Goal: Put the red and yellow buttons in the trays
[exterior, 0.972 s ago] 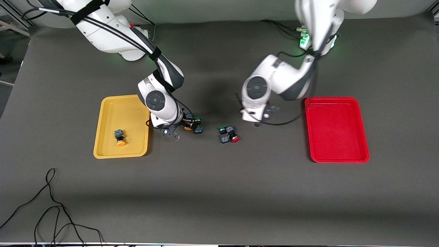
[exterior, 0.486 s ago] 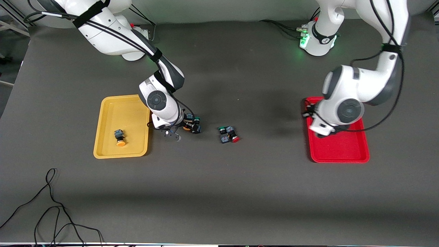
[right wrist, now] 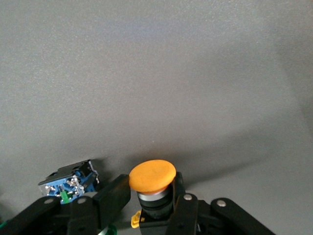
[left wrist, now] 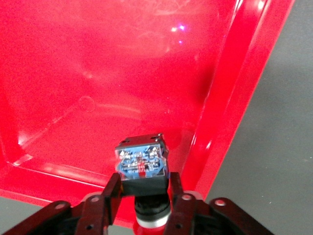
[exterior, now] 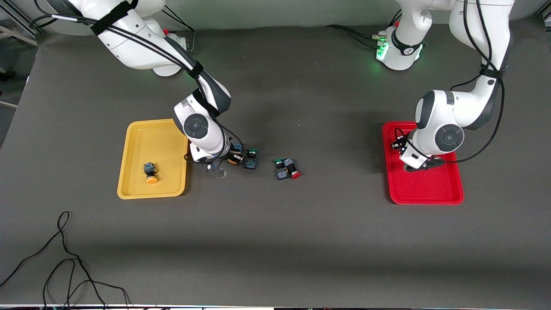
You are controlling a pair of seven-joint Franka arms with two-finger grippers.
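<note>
My left gripper (exterior: pixel 398 145) is shut on a button with a blue-black body (left wrist: pixel 142 164) and holds it over the red tray (exterior: pixel 430 189), near the tray's rim (left wrist: pixel 230 112) toward the table's middle. Its cap is hidden between the fingers. My right gripper (exterior: pixel 234 159) is low over the table beside the yellow tray (exterior: pixel 137 191). It is shut on a button with an orange-yellow cap (right wrist: pixel 152 176). Another yellow button (exterior: pixel 150 173) lies in the yellow tray. A red button (exterior: pixel 294 174) lies on the table's middle.
A green-capped button (exterior: pixel 252 152) lies right beside my right gripper, and its blue body shows in the right wrist view (right wrist: pixel 68 181). Another green-capped one (exterior: pixel 279 162) touches the red button. Black cables (exterior: pixel 64 258) lie near the table's front edge.
My left arm has swung from the table's middle to over the red tray with the button in it. My right gripper has stayed put, and the green button beside it has shifted slightly.
</note>
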